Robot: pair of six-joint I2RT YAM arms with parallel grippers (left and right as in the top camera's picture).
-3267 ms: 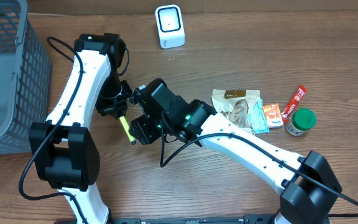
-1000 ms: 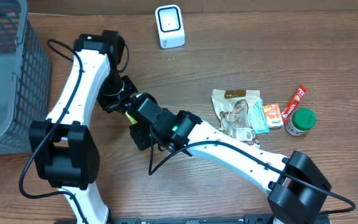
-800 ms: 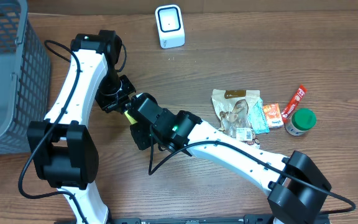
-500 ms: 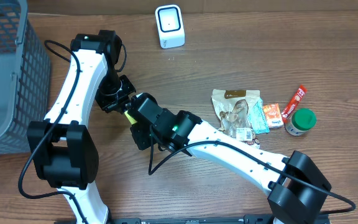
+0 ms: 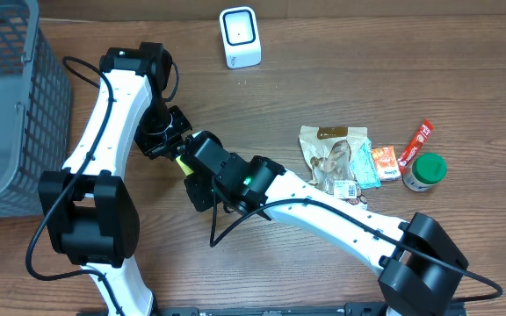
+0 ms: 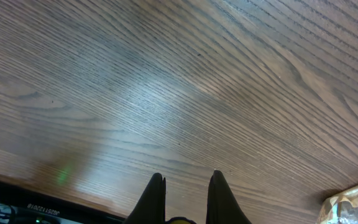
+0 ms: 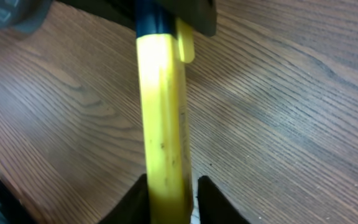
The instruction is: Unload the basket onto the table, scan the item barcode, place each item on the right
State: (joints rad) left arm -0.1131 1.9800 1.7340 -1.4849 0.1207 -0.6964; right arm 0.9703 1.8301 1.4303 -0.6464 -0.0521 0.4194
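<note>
The item is a yellow marker [image 7: 163, 124] with a dark cap and a yellow clip, and no barcode shows on it. It hangs above the table between both arms [image 5: 183, 164]. My left gripper [image 5: 169, 145] is shut on its cap end, and a sliver of yellow shows between the left gripper's fingertips [image 6: 186, 177]. My right gripper [image 7: 169, 180] has a finger on each side of the yellow barrel and is closing on it. The white scanner [image 5: 240, 37] stands at the table's far edge.
A grey mesh basket [image 5: 7, 105] fills the left side. To the right lie snack bags [image 5: 336, 154], an orange packet [image 5: 385, 162], a red stick pack [image 5: 420, 137] and a green-lidded jar [image 5: 424, 171].
Since the earliest frame my right gripper has partly closed around the marker under the left gripper. Over the last half second neither arm has moved.
</note>
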